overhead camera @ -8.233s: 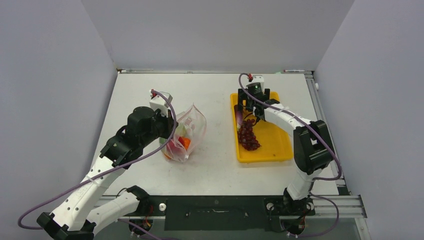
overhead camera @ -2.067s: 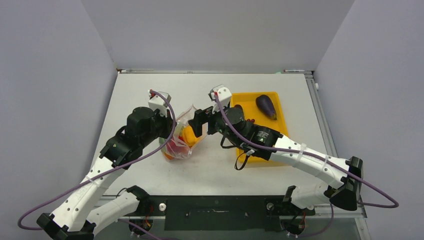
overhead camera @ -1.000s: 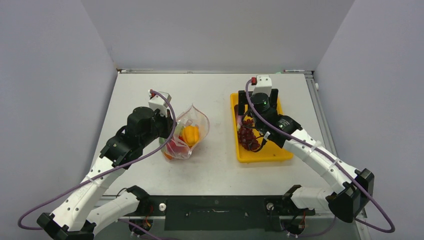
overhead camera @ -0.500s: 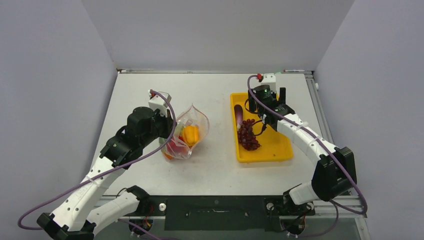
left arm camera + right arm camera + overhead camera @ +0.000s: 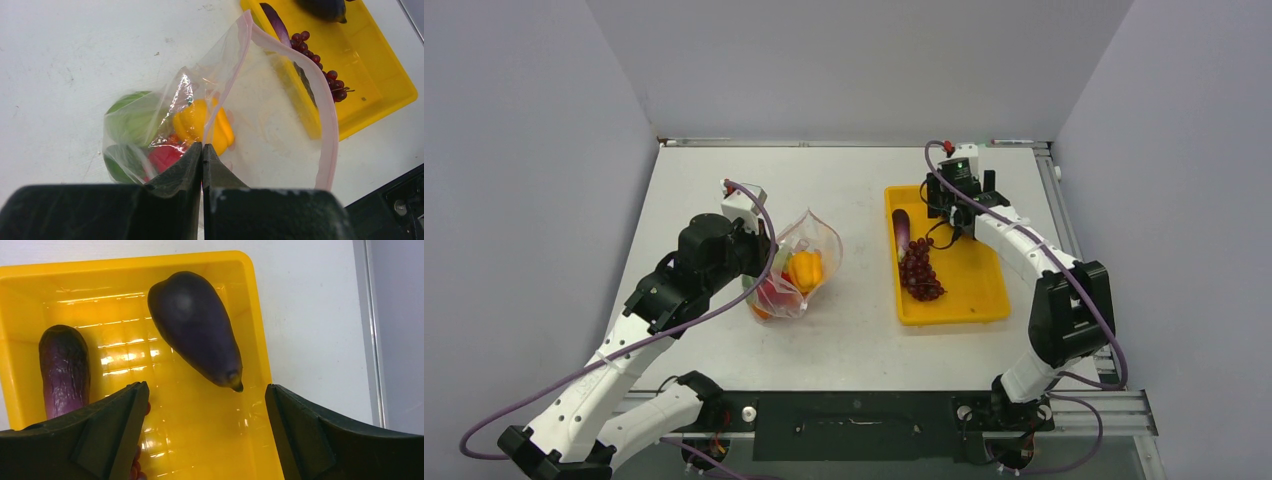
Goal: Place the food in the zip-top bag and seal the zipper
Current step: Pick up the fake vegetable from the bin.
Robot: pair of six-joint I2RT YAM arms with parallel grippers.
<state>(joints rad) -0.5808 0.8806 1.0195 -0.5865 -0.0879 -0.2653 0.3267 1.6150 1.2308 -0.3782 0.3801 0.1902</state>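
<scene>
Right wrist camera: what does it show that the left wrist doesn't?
Only right wrist: the open right gripper over the plump eggplant. Only left wrist: the left gripper shut on the zip-top bag, with yellow pepper, a red piece and green pieces inside. Both: the yellow tray, the slim eggplant, and the plump one, cut off in the left view.

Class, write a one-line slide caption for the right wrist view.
Open right gripper hovers over a yellow tray holding a plump eggplant and a slimmer purple vegetable.
</scene>
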